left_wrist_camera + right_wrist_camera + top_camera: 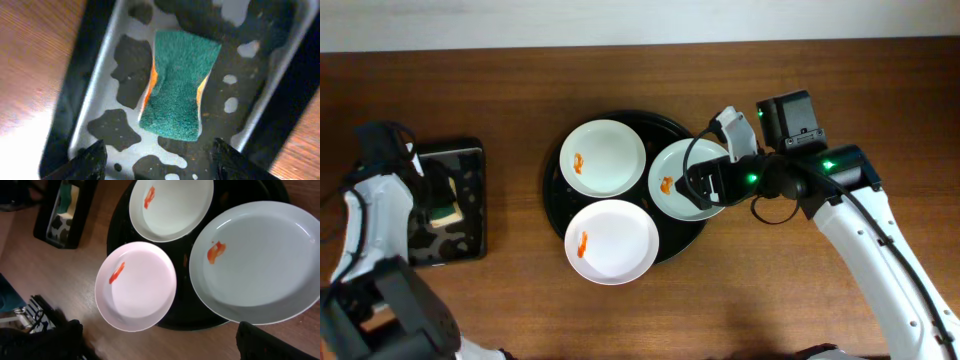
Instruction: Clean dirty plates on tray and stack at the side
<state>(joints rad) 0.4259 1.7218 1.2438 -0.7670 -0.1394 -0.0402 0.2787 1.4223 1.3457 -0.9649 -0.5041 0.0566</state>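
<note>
Sponge [177, 85] lay in its small tray [112, 130] under the part-open left pincer [162, 160]. Right pincer [160, 337], wide open, hovered over the 3 o'clock plate [670, 165]. All three plates [610, 240] sat smeared on the round tray [550, 190]; none wiped or stacked.

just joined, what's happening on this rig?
Cleaning hasn't started. The left hand hangs open over the green sponge in its small tray. The right hand is open above the right-hand plate on the black tray. It, the back plate and the front plate all carry orange smears; none is stacked at the side.
</note>
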